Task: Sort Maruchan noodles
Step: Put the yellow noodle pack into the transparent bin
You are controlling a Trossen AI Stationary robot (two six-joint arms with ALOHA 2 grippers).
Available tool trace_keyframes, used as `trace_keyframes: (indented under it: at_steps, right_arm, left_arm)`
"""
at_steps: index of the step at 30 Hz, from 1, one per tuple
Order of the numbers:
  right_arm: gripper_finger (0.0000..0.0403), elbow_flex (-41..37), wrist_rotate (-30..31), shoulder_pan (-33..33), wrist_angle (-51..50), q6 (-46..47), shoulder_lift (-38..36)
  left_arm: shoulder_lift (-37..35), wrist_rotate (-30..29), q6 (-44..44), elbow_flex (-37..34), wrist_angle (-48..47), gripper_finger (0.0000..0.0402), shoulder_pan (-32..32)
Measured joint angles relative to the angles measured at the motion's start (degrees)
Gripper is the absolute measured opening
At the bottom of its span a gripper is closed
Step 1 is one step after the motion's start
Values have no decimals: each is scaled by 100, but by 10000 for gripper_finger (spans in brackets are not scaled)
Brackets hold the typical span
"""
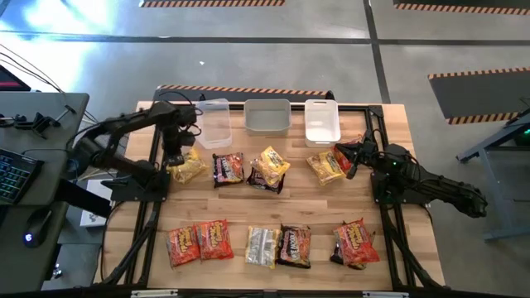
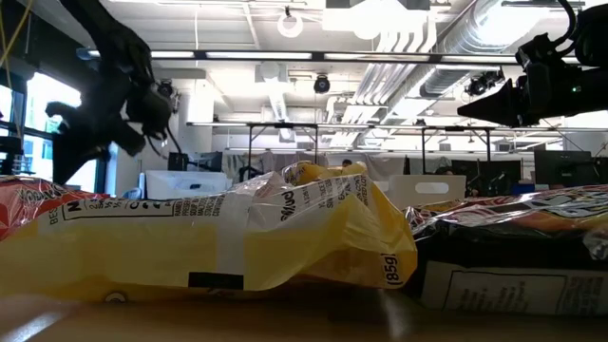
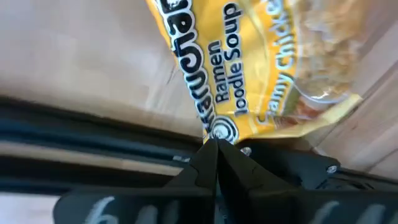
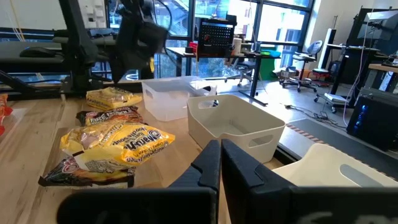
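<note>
Left hand [image 3: 214, 144] pinched shut above the edge of a yellow noodle packet [image 3: 249, 68].

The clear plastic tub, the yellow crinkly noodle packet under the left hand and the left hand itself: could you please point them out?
Clear plastic tub [image 1: 216, 122], high view, bare floor.
Yellow crinkly noodle packet [image 3: 249, 74], left wrist view, printed front.
Left hand [image 3: 214, 149], left wrist view, fingertips.

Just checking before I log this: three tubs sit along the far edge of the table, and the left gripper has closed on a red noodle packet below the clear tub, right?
Not quite. The left gripper is shut and empty above a yellow noodle packet, not a red one; the left wrist view shows it. The three tubs and the clear tub are as you said.
</note>
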Motion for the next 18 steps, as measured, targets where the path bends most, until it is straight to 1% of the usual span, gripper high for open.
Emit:
trace_keyframes:
  at_steps: [4, 6, 8, 11, 14, 16, 18]
  right_arm:
    - [0, 1, 0, 0, 0, 0, 0]
    - [0, 2, 0, 0, 2, 2, 0]
    - [0, 2, 0, 0, 0, 0, -1]
    - [0, 2, 0, 0, 2, 0, 0]
    - [0, 1, -1, 0, 1, 0, 0]
    - [0, 0, 0, 0, 0, 0, 0]
    - [0, 2, 0, 0, 2, 2, 0]
  left_arm:
    - [-741, 34, -93, 0, -12, 0, -7]
    - [-924, 39, -464, 0, 32, 0, -7]
    - [-962, 150, -788, 0, 122, 5, -7]
    - [-821, 403, -879, 0, 293, 29, -7]
    - [-484, 464, -994, 0, 553, 68, -8]
    - [-185, 395, -1029, 0, 571, 99, 10]
    - [127, 109, -1029, -22, 571, 130, 35]
